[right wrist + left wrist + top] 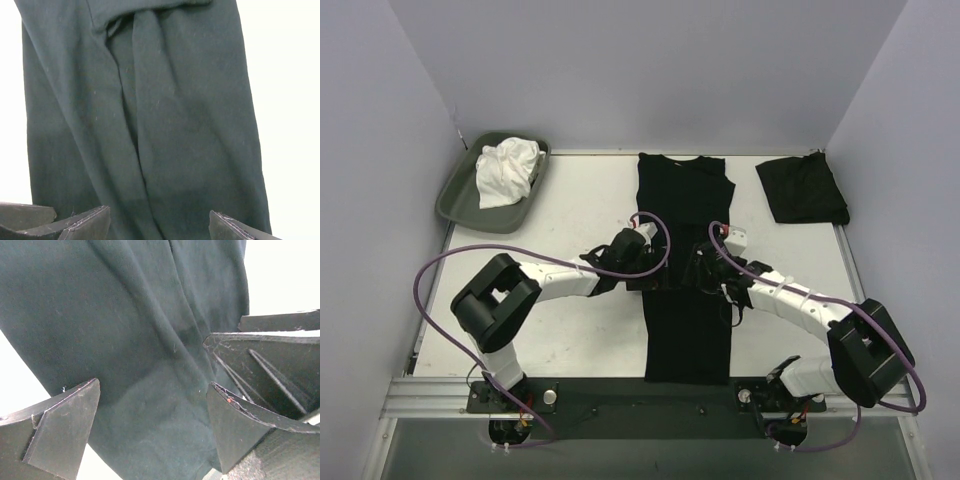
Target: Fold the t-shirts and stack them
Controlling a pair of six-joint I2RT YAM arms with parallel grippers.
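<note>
A black t-shirt (685,200), folded lengthwise into a long narrow strip, lies flat down the middle of the table from back to front. A second black t-shirt (803,188) lies folded small at the back right. My left gripper (640,264) hovers at the strip's left edge near its middle. It is open, its fingers (65,430) spread wide over the dark cloth (125,315) with nothing between them. At the strip's right edge my right gripper (706,270) faces it, also open over the cloth (175,100). Only its fingertips (82,225) show at the bottom of the right wrist view.
A grey-green tray (455,195) with a crumpled white cloth (507,172) in it stands at the back left corner. Walls close in the table at the back and on both sides. Bare white tabletop (570,210) lies left of the strip.
</note>
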